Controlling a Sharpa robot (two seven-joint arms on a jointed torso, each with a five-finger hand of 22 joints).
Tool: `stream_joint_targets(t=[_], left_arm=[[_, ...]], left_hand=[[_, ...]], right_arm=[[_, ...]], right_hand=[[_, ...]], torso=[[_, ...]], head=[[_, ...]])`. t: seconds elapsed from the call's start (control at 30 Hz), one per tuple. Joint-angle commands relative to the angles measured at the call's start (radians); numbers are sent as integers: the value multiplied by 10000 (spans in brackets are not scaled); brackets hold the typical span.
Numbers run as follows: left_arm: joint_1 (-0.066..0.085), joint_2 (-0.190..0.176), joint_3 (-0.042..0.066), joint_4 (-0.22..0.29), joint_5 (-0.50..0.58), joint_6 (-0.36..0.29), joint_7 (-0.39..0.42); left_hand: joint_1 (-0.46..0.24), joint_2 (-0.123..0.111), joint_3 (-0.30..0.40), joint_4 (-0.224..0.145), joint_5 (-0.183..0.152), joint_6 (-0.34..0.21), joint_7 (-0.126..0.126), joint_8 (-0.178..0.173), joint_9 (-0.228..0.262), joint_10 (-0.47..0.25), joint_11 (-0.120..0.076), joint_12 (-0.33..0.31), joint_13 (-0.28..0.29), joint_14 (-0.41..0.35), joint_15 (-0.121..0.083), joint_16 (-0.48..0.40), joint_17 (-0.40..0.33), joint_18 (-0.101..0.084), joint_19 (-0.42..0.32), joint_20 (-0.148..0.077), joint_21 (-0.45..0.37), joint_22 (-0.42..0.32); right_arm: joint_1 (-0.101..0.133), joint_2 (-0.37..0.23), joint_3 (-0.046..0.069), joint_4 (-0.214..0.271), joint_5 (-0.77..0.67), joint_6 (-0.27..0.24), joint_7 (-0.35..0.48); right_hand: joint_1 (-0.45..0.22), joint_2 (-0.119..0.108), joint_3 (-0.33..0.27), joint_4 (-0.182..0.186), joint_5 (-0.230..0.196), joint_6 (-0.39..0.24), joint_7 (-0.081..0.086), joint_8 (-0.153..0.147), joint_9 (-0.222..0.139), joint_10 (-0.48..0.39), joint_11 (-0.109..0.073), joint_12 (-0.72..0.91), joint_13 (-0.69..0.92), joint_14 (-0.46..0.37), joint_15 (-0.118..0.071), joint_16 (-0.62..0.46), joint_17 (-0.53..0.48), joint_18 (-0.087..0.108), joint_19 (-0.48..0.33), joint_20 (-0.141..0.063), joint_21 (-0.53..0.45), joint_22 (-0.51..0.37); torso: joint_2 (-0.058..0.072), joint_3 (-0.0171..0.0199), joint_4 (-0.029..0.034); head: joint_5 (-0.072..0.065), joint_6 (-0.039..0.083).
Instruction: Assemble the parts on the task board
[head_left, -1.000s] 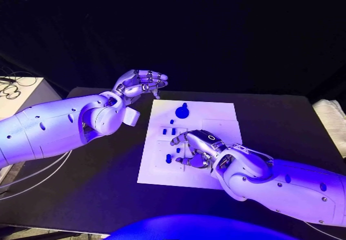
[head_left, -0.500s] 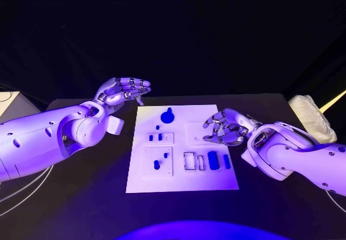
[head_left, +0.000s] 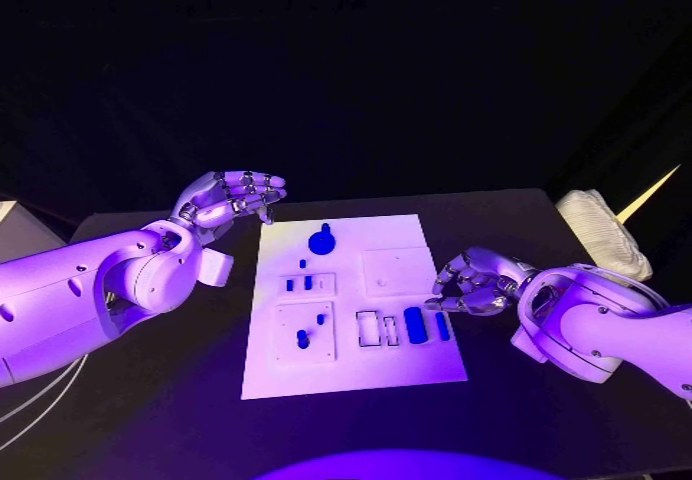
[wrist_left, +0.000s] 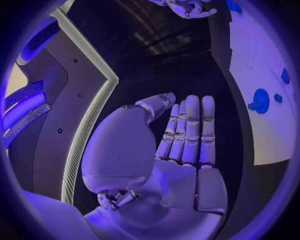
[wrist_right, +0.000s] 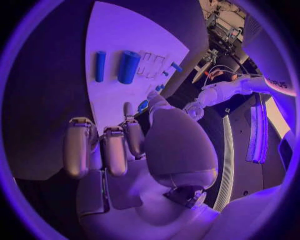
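The white task board (head_left: 411, 365) lies in the middle of the black table. On it are a round blue part with a knob (head_left: 322, 240), several small blue parts (head_left: 300, 284), a thick blue cylinder (head_left: 415, 325) and a thin blue bar (head_left: 443, 326). My right hand (head_left: 473, 282) hovers at the board's right edge, just beyond the bar, fingers curled in and holding nothing. The right wrist view shows the cylinder (wrist_right: 129, 66) and bar (wrist_right: 100, 65) ahead of the curled fingers (wrist_right: 103, 150). My left hand (head_left: 231, 197) is raised off the board's far left corner, its fingers (wrist_left: 190, 130) straight and empty.
A pale folded cloth (head_left: 603, 235) lies at the table's right edge. White recessed frames (head_left: 378, 328) sit beside the cylinder. The board (wrist_left: 262, 75) and the round part (wrist_left: 259, 100) appear in the left wrist view. Bare black table surrounds the board.
The camera has shifted. My right hand has drawn back from over the board's left middle to its right edge, uncovering the cylinder and bar. The left hand stays raised.
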Motion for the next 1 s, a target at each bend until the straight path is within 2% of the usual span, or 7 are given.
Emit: stream_joint_targets(t=[0.03,0.07,0.13,0.37,0.63,0.77,1.0], left_arm=[[-15,1,5,42,64,157,95],[-18,-2,5,45,64,157,95],[-22,-9,5,50,64,157,95],[-28,-22,5,69,64,166,90],[-29,-42,5,101,64,173,85],[-29,-41,5,118,64,200,67],[-29,-56,5,132,64,242,26]], left_hand=[[-25,87,-37,-5,47,9,17,-26,-14,-78,-17,41,-12,8,-9,-51,-17,151,91,7,-67,-18],[-25,87,-37,-5,47,9,17,-26,-14,-78,-17,41,-12,8,-9,-51,-17,151,91,7,-67,-18],[-25,87,-37,-5,47,9,17,-26,-14,-78,-17,41,-12,8,-9,-51,-17,151,91,7,-67,-18],[-25,87,-37,-5,47,9,17,-26,-14,-78,-17,41,-12,8,-9,-51,-17,151,91,7,-67,-18],[-32,90,-40,1,46,12,17,-24,-14,-77,-17,47,-13,9,-8,-52,-19,150,92,8,-70,-20],[-32,90,-40,1,46,12,17,-24,-14,-77,-17,47,-13,9,-8,-52,-19,150,92,8,-70,-20],[-44,92,-45,10,45,11,19,-25,-15,-80,-15,50,-14,10,-6,-53,-20,149,93,8,-74,-22]], right_arm=[[-101,17,-16,38,-622,708,-841],[-132,50,-21,29,-665,774,-901],[-195,126,-27,14,-761,840,-1000],[-472,554,-35,-192,-1375,613,-1517],[-768,1051,-36,-520,-1855,343,-1884],[-874,1290,-35,-712,-2061,397,-1995],[-1013,1677,-34,-974,-2373,597,-2155]], right_hand=[[-371,-13,-265,10,71,45,-10,55,-40,76,4,77,176,620,-75,84,254,-84,382,-53,82,1472],[-944,33,-612,9,453,-20,9,13,-76,38,29,36,179,625,-59,110,330,-85,376,-43,82,1484],[-1091,75,-865,11,452,-9,14,12,-100,51,35,51,258,635,-50,137,416,-93,385,-32,123,1518],[-880,219,-1015,-13,515,151,-31,90,-104,118,-1,113,413,650,-73,170,523,-110,413,-39,220,1585],[-777,266,-1102,-12,657,211,-51,115,-114,150,-18,137,488,657,-87,185,575,-120,427,-50,274,1622],[-822,236,-1222,6,698,245,-60,130,-121,156,-26,132,512,657,-94,186,583,-122,428,-55,279,1631],[-936,238,-1423,11,704,319,-84,169,-127,169,-44,123,553,660,-106,191,614,-128,437,-65,313,1658]], torso=[[14,-21,22],[14,-23,27],[18,-21,34],[17,-35,26],[26,-18,3],[32,-22,41],[32,-11,30]], head=[[-36,-50],[-19,-27],[-3,-39],[-29,-86],[-18,-86],[-15,-132],[6,-147]])
